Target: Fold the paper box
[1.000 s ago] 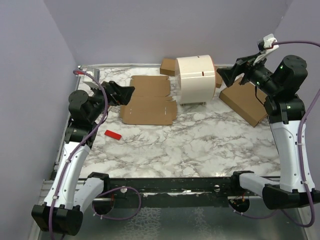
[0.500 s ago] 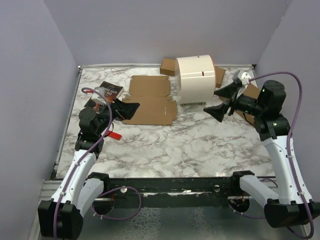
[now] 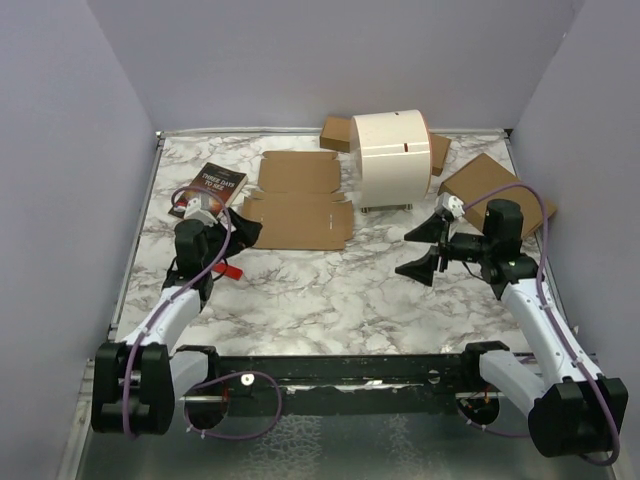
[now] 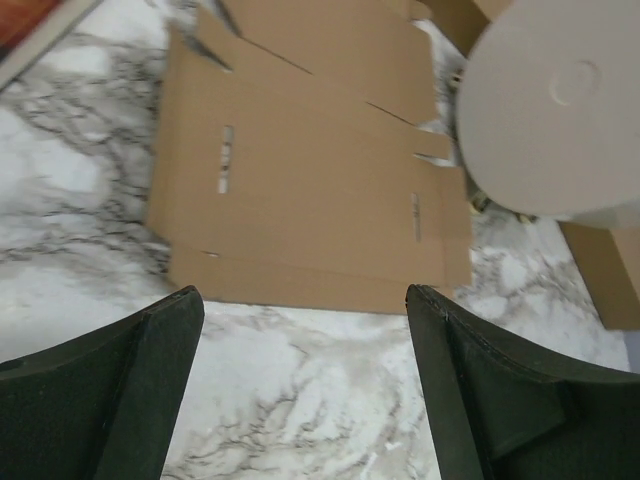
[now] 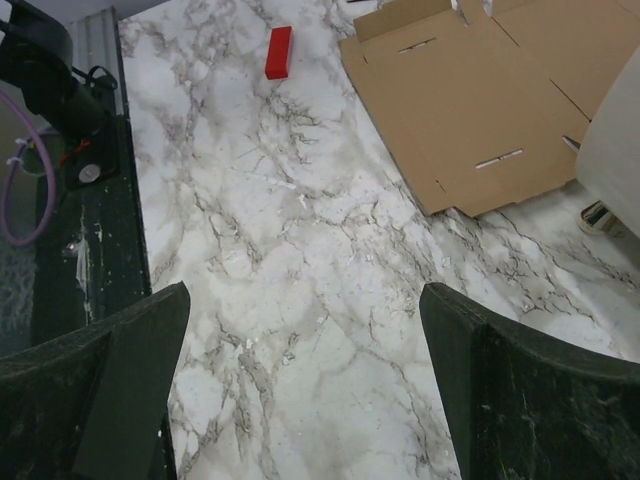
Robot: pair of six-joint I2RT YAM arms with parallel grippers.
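Observation:
The paper box (image 3: 300, 205) lies flat and unfolded at the back left of the marble table, a brown die-cut sheet with slots and flaps (image 4: 310, 190). My left gripper (image 3: 243, 228) hovers low at its near left corner, open, with only marble between the fingers (image 4: 303, 296); the sheet's near edge lies just beyond the fingertips. My right gripper (image 3: 420, 250) stands open over bare marble (image 5: 305, 292), to the right of the sheet (image 5: 470, 110) and apart from it.
A large white roll (image 3: 392, 158) stands right of the sheet. A thicker brown cardboard box (image 3: 490, 185) lies at back right, and a small one (image 3: 337, 132) behind the roll. A book (image 3: 210, 187) and a red block (image 3: 228, 270) lie left.
Both arms came down from raised poses toward the table. The left one dropped nearer, uncovering the book. The right gripper swung from the back right to the mid-right marble.

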